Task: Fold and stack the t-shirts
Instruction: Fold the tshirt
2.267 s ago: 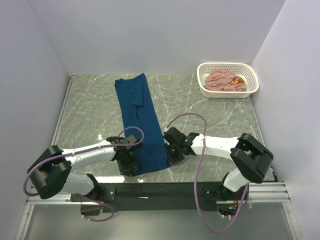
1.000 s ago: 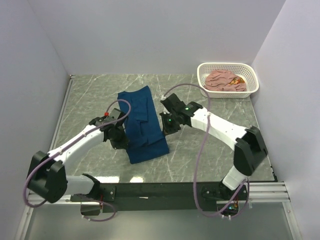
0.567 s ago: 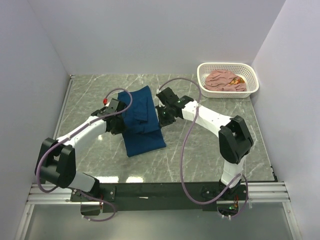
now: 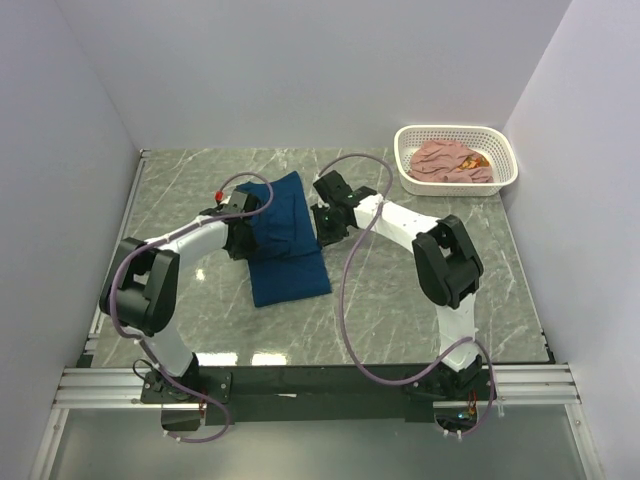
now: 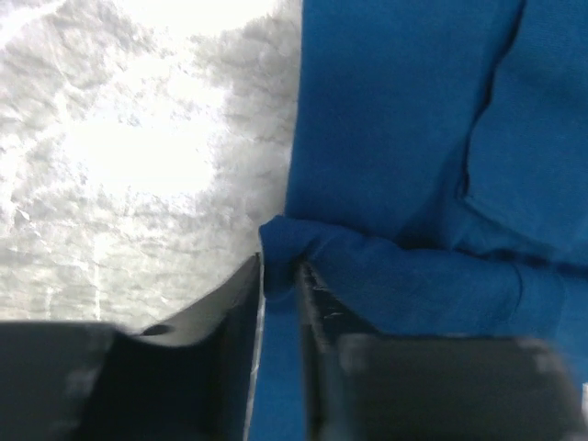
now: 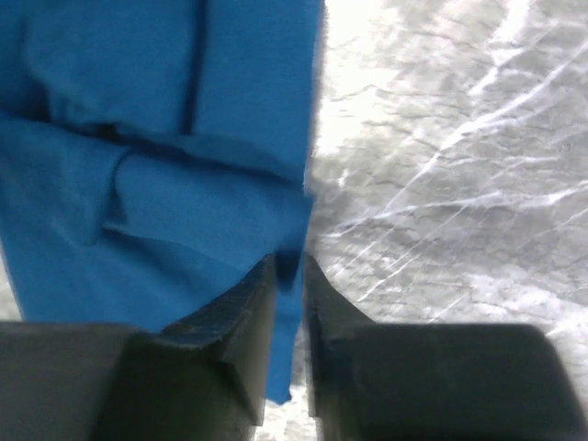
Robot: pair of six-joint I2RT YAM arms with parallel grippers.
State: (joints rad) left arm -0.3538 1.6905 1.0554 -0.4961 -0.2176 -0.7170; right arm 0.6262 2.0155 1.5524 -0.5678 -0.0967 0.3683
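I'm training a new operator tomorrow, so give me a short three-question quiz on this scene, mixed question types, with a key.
1. True or false: the pink t-shirt lies inside the white basket.
2. Where does the navy t-shirt lie? A) in the basket B) on the table, between the left pincer and the right pincer C) draped over an arm
3. Fill in: the basket stands at the table's far ____ corner.
Key: 1 true; 2 B; 3 right.
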